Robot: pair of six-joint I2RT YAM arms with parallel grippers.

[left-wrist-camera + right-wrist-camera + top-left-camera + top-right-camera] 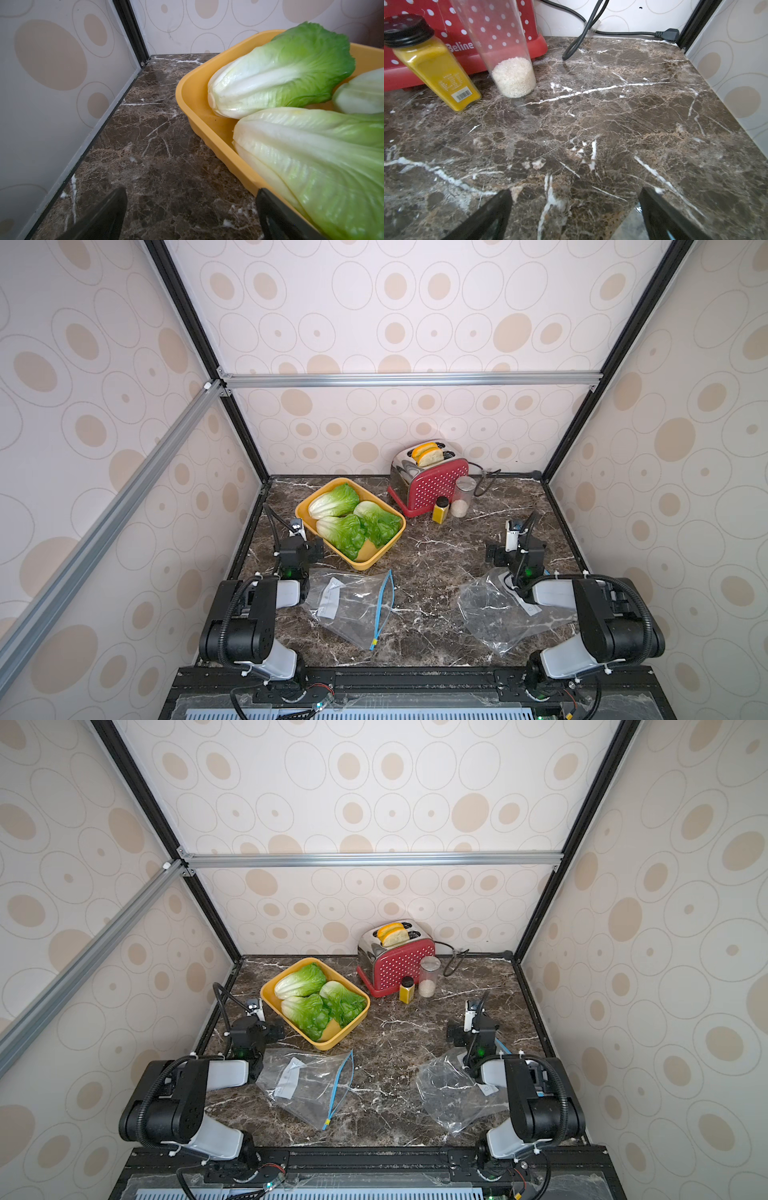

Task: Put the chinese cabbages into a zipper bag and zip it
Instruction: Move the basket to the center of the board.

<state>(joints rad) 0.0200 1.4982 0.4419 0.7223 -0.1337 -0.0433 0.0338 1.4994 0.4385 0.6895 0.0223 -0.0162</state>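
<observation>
- Both top views show the zipper bag (349, 614) lying flat near the yellow tray (368, 553) of chinese cabbages (334, 502).
- The wrist views reveal the left gripper (191, 207) and right gripper (575, 199) released and empty.

My left arm (243, 616): folded, elbow set back and raised, forearm reaching forward and low. My right arm (606, 614): same fold, mirrored. My left gripper (191, 191): jaws spread wide, nothing between them. My right gripper (574, 190): jaws equally wide, also empty. Both point forward, tilted slightly down, well apart.
</observation>
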